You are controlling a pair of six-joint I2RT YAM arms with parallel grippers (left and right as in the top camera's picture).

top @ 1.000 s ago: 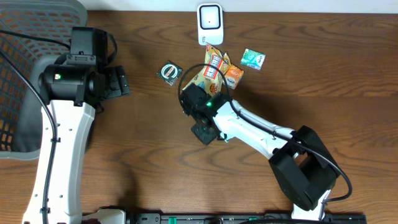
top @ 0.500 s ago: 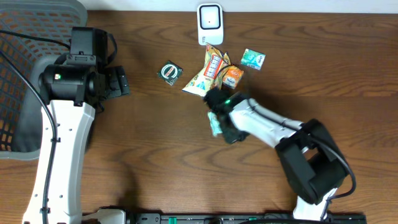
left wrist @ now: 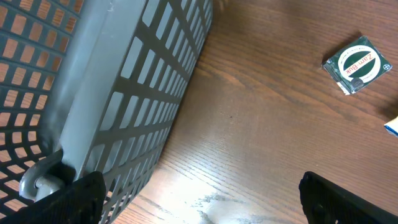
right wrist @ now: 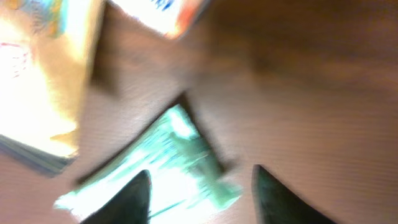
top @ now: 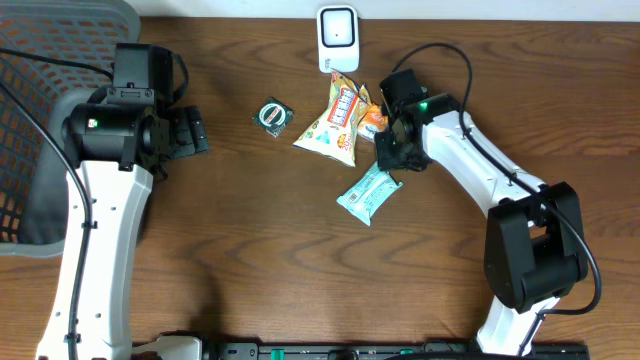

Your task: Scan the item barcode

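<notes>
The bench (top: 250, 240) is dark brown wood with a fine grain. On it lies a flat, pale green foil packet (top: 368, 193), oblong with crimped ends, lying slantwise near the middle. The right gripper (top: 396, 160) hovers just above the packet's upper end; in the blurred right wrist view its two dark fingers (right wrist: 132, 198) stand apart with the packet (right wrist: 155, 171) below and between them, holding nothing. The left gripper (left wrist: 199, 202) stands wide, empty, beside a grey plastic lattice basket (left wrist: 112, 93).

Just beside the packet rest a glossy yellow snack bag (top: 335, 122) and a small orange carton (top: 372, 122). A square dark green packet (top: 273, 114) lies apart to the left. A white scanner (top: 338, 38) stands at the far edge.
</notes>
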